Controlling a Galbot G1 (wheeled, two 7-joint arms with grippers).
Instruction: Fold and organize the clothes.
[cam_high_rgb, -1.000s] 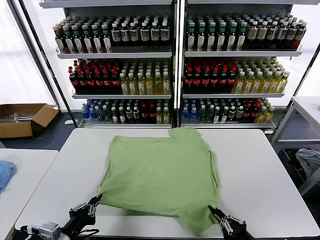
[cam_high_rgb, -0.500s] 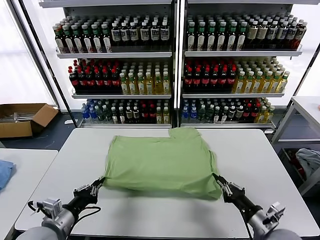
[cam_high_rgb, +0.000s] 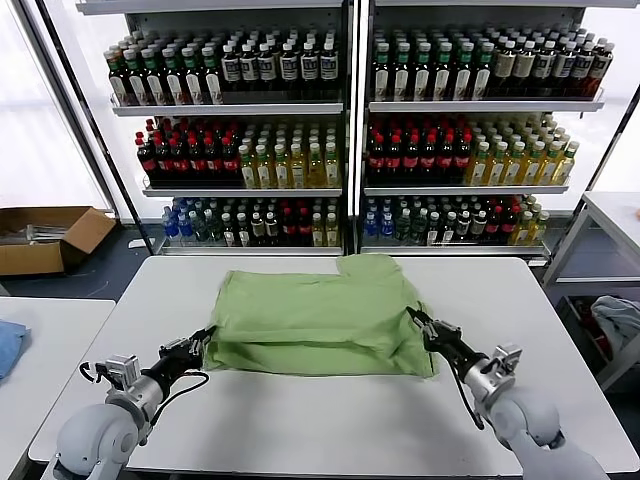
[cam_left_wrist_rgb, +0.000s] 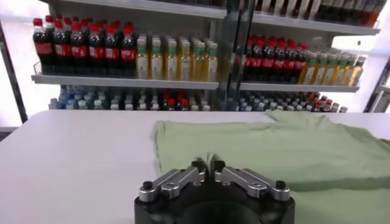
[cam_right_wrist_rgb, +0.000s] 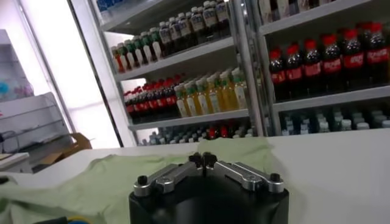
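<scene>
The light green polo shirt (cam_high_rgb: 320, 320) lies back up on the white table (cam_high_rgb: 300, 425), its near part lifted and doubled over toward the shelves. My left gripper (cam_high_rgb: 205, 338) is shut on the shirt's near left corner. My right gripper (cam_high_rgb: 413, 318) is slightly open at the near right corner. In the left wrist view the fingertips (cam_left_wrist_rgb: 208, 163) pinch a ridge of green cloth, with the shirt (cam_left_wrist_rgb: 274, 146) spread beyond. In the right wrist view the gripper (cam_right_wrist_rgb: 202, 159) is slightly open, with the shirt (cam_right_wrist_rgb: 109, 176) stretching away from it. The collar is hidden.
Shelves of bottles (cam_high_rgb: 350, 150) stand behind the table. A cardboard box (cam_high_rgb: 45, 235) sits on the floor at the far left. A blue cloth (cam_high_rgb: 8, 345) lies on a side table at left. A grey garment (cam_high_rgb: 620, 320) lies at right.
Both grippers have moved from the table's front edge toward the shelves, carrying the shirt's hem corners. The near part of the shirt has folded over and the shirt looks shorter.
</scene>
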